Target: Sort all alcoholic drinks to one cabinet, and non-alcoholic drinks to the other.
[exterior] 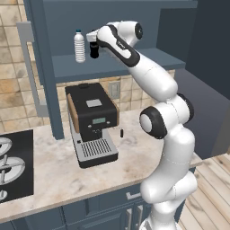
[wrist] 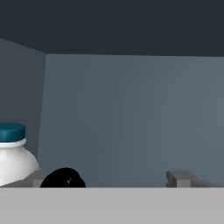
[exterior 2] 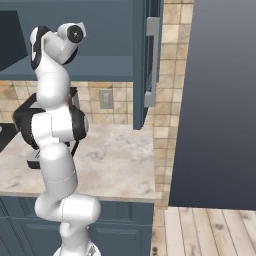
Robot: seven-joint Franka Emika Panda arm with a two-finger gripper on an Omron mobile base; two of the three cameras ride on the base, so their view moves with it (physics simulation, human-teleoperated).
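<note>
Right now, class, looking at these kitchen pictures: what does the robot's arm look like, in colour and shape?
The arm is made of smooth, rounded glossy white segments linked by dark, nearly black joint rings and round caps. Its hand ends in grey fingers, blocky and squared at the tips. No cables show.

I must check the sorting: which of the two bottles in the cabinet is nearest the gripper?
The small black cola bottle, right at the gripper; the white water bottle stands apart to its left.

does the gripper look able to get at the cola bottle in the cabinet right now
Probably yes. The gripper is already inside the open cabinet, right in front of the cola bottle, whose black cap lies between the fingertips. The water bottle stands apart, beside it.
</note>
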